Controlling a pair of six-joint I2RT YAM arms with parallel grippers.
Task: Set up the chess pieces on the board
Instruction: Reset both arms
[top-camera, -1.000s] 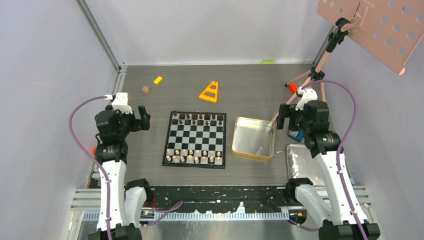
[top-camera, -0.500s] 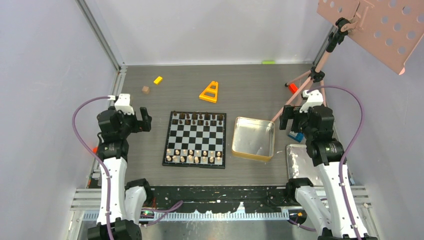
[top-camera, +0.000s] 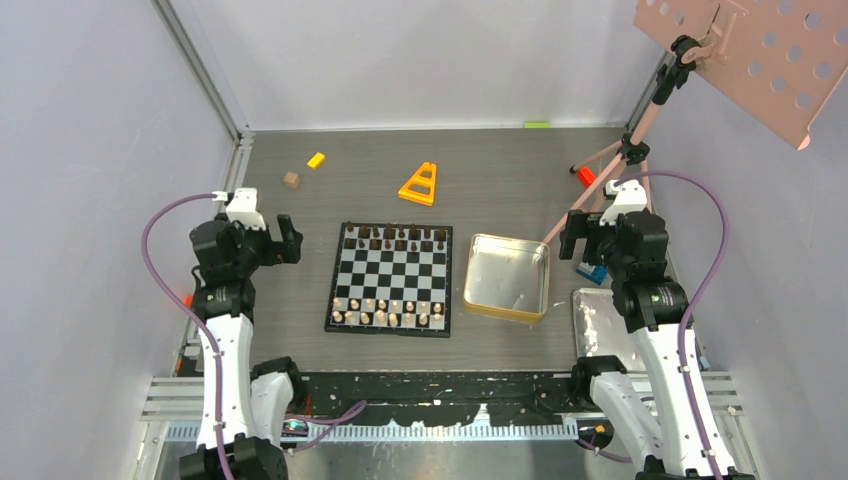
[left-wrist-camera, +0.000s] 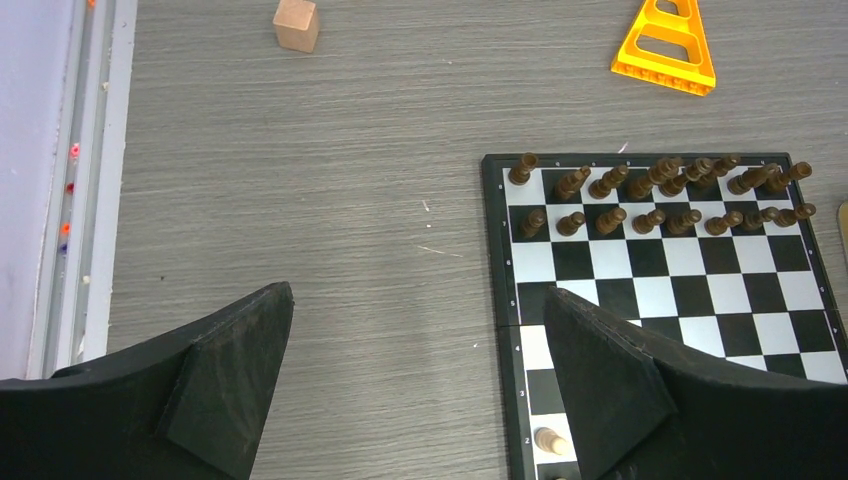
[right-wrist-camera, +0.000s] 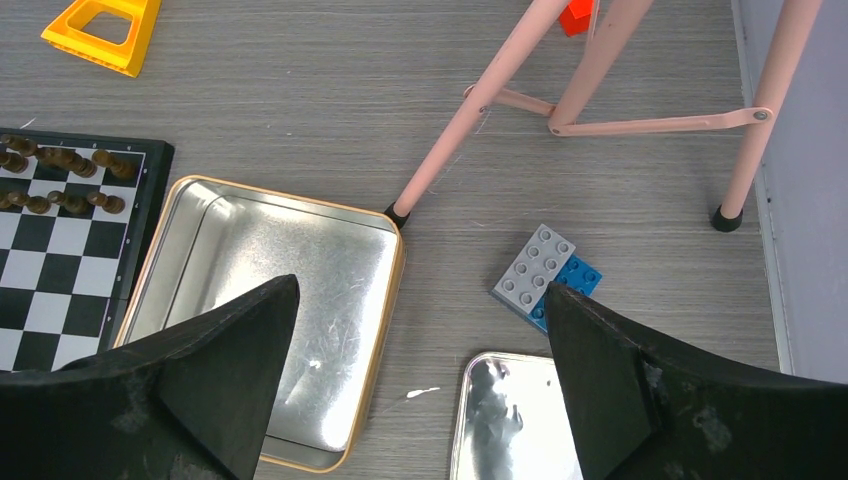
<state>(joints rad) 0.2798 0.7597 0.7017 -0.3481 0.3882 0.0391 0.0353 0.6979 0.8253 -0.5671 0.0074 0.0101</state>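
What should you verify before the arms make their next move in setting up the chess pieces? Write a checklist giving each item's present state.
1. Left jaws wide apart, holding nothing: ok.
2. Right jaws wide apart, holding nothing: ok.
3. Dark chess pieces stand on the two far rows of the board: ok.
4. Pale chess pieces stand on its two near rows: ok.
5. Gold tin holds no pieces: ok.
6. Each piece on its proper square: cannot tell, too small.
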